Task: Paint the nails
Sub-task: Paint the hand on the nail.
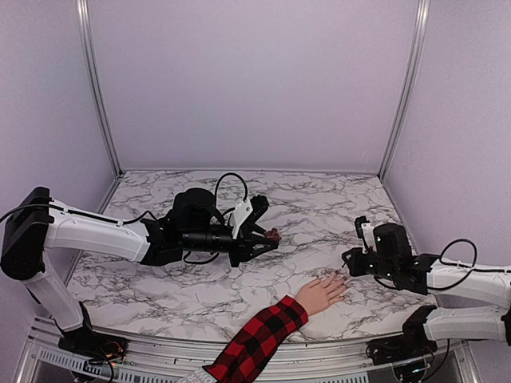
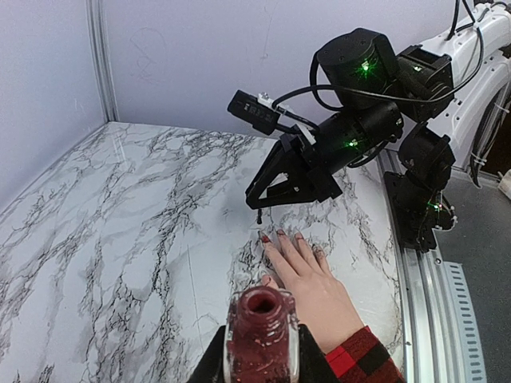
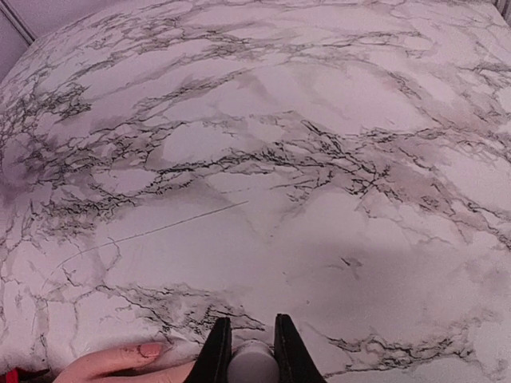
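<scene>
Only one gripper is at the hand [image 1: 321, 293], which lies flat on the table [image 1: 160, 279], its long axis running from the plaid sleeve [image 1: 259, 339] toward the right arm. The nails [image 2: 279, 234] lie at that end, just below the right gripper [image 2: 267, 191], which is pitched downward, nearer, and clamped on the white brush cap [image 3: 251, 365]. The left gripper [image 1: 265, 239], well apart from the hand, grips the open polish bottle [image 2: 259, 319].

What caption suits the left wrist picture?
Left claw holds an open dark-red polish bottle; right claw poises a thin brush over the nails of the pale hand.
</scene>
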You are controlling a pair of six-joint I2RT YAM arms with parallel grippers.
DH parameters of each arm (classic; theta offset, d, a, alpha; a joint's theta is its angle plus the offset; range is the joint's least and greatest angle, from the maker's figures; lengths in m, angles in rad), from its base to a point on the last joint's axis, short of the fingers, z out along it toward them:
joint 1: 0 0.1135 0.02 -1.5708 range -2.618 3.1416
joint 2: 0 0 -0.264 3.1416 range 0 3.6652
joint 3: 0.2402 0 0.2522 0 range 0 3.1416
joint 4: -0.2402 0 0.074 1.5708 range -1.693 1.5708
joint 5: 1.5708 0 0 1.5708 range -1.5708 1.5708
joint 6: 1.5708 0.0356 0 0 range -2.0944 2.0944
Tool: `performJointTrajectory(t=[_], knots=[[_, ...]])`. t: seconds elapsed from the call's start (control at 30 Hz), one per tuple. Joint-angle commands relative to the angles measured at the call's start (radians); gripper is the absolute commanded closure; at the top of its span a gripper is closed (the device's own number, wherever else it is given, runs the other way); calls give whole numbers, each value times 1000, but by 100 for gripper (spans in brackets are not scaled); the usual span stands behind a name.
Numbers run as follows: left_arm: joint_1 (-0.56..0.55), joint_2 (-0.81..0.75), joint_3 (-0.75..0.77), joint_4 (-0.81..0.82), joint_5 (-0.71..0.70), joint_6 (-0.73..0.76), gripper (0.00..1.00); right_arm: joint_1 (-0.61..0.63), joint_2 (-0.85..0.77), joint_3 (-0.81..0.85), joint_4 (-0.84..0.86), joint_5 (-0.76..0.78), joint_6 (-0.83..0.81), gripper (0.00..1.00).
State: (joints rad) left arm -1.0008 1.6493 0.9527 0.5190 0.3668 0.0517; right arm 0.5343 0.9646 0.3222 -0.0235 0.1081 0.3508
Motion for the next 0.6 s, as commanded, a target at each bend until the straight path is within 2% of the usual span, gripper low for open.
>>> performJointTrajectory(t=[0.0,0.3,0.57], knots=[[7,-16,7,42,10,-1,100,-5,-61,-12,14,5,-9,100],[7,-13,8,43,9,-1,100,-5,17,17,43,-93,-48,100],[7,-11,4,44,10,-3,100,-5,21,15,50,-98,-50,100]])
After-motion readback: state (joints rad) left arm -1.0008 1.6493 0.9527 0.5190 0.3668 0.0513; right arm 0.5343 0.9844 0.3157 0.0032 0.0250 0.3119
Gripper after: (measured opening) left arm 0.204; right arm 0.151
